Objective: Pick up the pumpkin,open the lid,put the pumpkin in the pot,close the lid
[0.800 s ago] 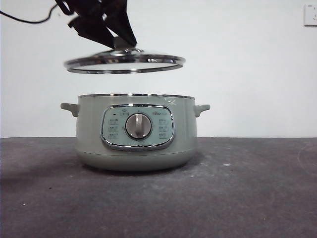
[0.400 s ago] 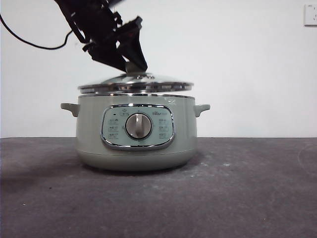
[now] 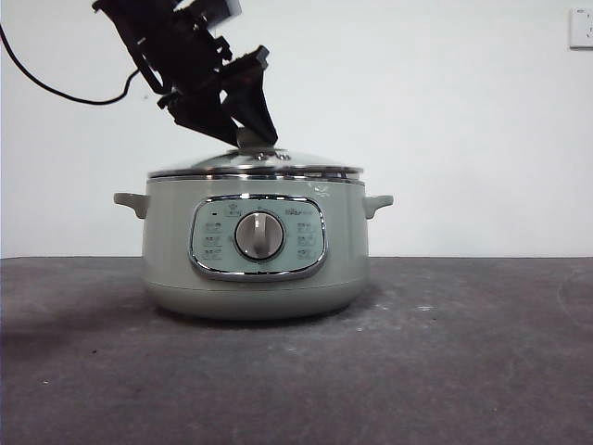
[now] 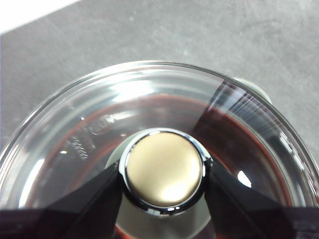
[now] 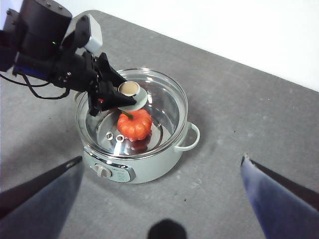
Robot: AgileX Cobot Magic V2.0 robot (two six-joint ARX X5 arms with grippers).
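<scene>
Front view: left pincer clamps the knob of the lid, lying level on the pot; right pincer spread.

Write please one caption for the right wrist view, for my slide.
Left gripper holds the knob of the glass lid seated on the green pot, pumpkin inside; right gripper waits open above.

Left pincer clamped; right pincer spread wide.
</scene>
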